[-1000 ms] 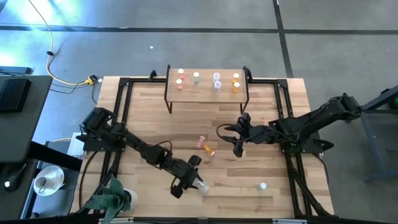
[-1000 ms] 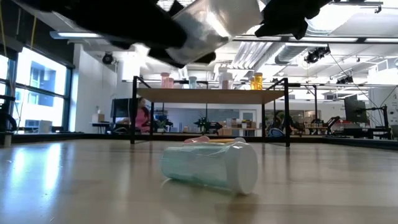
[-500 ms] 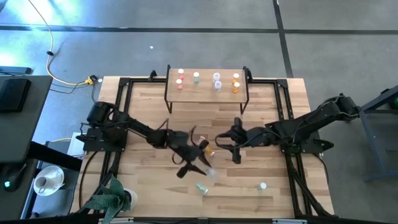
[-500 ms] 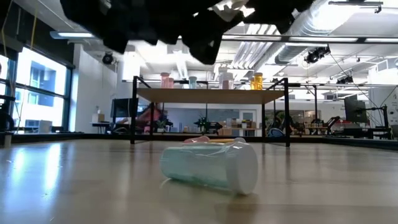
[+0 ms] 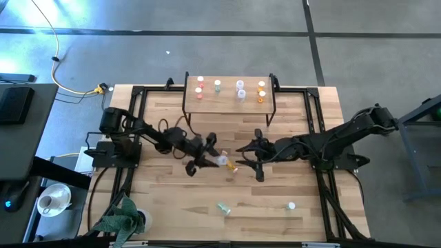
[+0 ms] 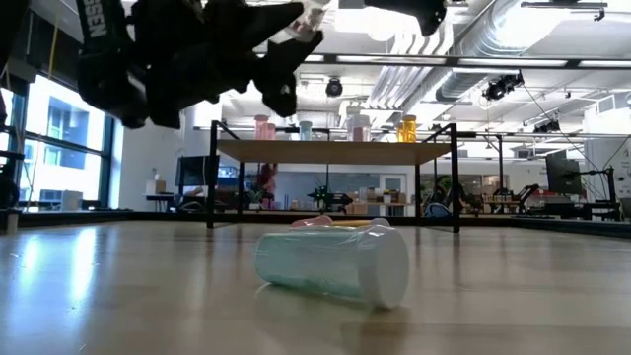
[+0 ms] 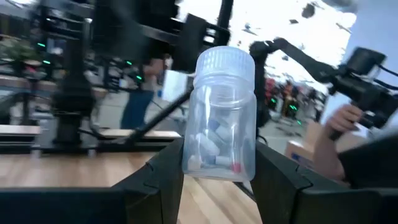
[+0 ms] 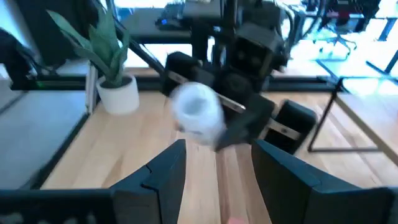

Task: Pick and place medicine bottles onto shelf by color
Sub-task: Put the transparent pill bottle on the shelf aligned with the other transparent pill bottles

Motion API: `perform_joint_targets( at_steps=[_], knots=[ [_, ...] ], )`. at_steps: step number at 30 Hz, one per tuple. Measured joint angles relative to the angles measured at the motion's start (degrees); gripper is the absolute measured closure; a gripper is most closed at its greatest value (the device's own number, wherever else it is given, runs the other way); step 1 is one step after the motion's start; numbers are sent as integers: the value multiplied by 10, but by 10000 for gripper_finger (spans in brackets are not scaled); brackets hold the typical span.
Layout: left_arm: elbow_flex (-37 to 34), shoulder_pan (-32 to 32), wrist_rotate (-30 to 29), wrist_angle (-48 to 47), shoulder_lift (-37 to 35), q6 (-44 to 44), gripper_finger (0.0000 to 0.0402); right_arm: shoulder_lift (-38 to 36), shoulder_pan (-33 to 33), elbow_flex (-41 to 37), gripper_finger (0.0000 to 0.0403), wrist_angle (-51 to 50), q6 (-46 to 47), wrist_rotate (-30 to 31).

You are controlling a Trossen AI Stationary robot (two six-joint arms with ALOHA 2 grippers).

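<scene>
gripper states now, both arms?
Left gripper: shut on the clear bottle, held above the table.
Right gripper: open, empty, facing the left one.

Right claw (image 5: pixel 242 156) at mid-table; shelf (image 5: pixel 229 100) front centre free

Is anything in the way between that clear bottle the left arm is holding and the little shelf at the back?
Nothing visible blocks it. The left gripper holds the clear bottle above mid-table, and the planks toward the shelf lie bare. The right gripper faces it from the other side, off that path.
</scene>
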Motion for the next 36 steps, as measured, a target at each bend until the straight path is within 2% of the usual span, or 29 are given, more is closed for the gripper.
perform_joint_targets(
  at_steps=[4, 10, 16, 20, 24, 31, 36],
  knots=[
    [-26, 19, -16, 46, 0, -19, 257, 1, -14, 0, 229, 46, -1, -4],
    [-40, 26, -31, 49, 1, -16, 257, 1, -43, 0, 227, 95, -63, -4],
    [-40, 25, -31, 49, 1, -16, 257, 1, -75, 9, 197, 115, -79, -7],
    [-40, 25, -33, 49, 1, -15, 257, 7, -88, 29, 172, 116, -88, -68],
    [-40, 25, -35, 49, 1, -15, 257, 38, -83, 46, 167, 116, -105, -139],
    [-40, 25, -37, 44, 1, -17, 257, 107, -82, 62, 166, 112, -161, -144],
    [-40, 25, -37, 41, 1, -16, 257, 128, -82, 64, 166, 111, -165, -137]
  ],
)
